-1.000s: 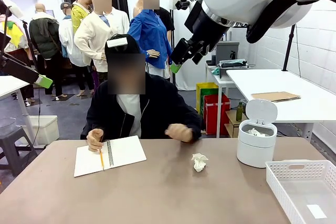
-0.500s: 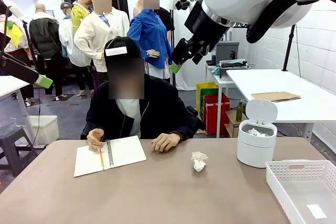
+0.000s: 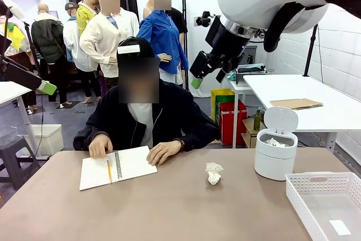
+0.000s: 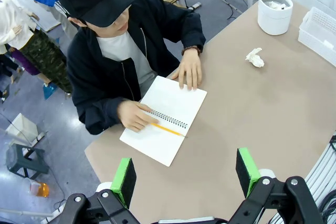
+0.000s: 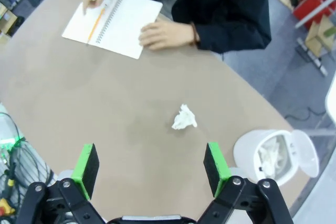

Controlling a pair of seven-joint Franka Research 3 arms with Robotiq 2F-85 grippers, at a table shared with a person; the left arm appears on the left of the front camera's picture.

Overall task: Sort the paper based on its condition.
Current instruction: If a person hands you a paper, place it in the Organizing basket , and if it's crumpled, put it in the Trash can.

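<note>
Hidden parts: I see the white slotted plastic basket (image 3: 324,198) cut by the lower right edge of the front view, so I cannot see its full shape. A small flat white slip (image 3: 340,227) lies on its floor.
Hard to see: inside the white round bin with open lid (image 3: 275,153) there is something white and crumpled; I cannot tell how much.
Paper: the small white crumpled wad of paper (image 3: 214,173) lies alone on the brown table (image 3: 169,207), free on all sides. Its surface is lumpy with sharp folds.
Paper place: from the bin it is at 9 o'clock, near. From the white spiral-bound notebook (image 3: 117,166) it is at 3 o'clock, well apart.
Person: both hands rest on the notebook, beside a yellow pencil (image 3: 109,170).
Left gripper (image 4: 185,174): I see the green pads wide apart, nothing between, high over the table.
Right gripper (image 5: 150,165): also spread wide and empty, high above the wad.
</note>
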